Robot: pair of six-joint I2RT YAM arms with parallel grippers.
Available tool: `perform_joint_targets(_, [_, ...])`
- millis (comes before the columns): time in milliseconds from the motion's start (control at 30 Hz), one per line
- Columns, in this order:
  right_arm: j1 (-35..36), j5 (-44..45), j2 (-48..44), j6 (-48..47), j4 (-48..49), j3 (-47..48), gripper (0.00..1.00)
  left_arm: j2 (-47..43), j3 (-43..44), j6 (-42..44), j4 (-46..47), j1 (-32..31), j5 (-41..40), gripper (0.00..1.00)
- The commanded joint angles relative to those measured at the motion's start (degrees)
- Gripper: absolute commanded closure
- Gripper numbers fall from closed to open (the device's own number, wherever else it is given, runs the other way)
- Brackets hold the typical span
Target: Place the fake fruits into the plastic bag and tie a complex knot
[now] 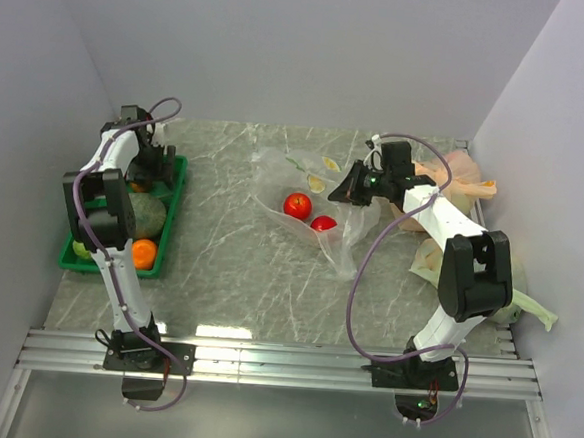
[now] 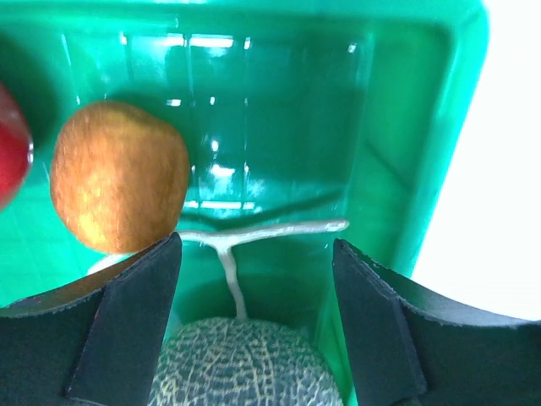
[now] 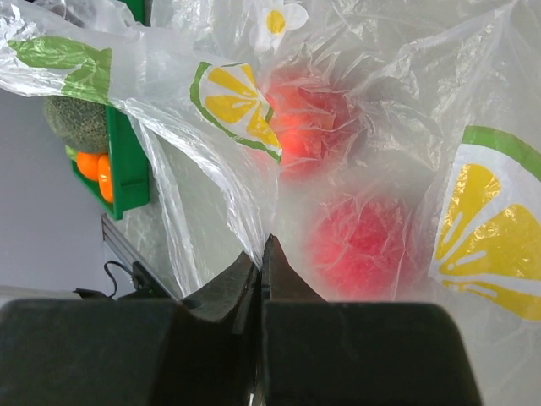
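Two red fruits are in the plastic bag already; more fruits wait in the green tray; no knot yet; my left gripper is wide open above the netted melon; my right gripper pinches the bag's edge.

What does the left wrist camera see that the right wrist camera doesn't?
Only the left wrist: the left gripper, open, a brownish-orange fruit and a red fruit at the picture's edge. Only the right wrist: the right gripper pinched shut on the plastic bag, with two red fruits inside it. Both: the green tray and the netted melon.
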Motion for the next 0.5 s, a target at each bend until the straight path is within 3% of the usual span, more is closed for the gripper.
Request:
perform_joint_targets(0, [-0.38, -0.79, -1.78, -0.49, 1.11, 0.32, 1.0, -0.65, 0.98, 2.74, -2.81, -0.04, -1.76, 0.22])
perform_joint_targets(467, [-0.47, -0.18, -0.55, -0.49, 0.67, 1.46, 1.0, 8.31, 2.82, 3.98, -3.43, -0.39, -4.67, 0.32])
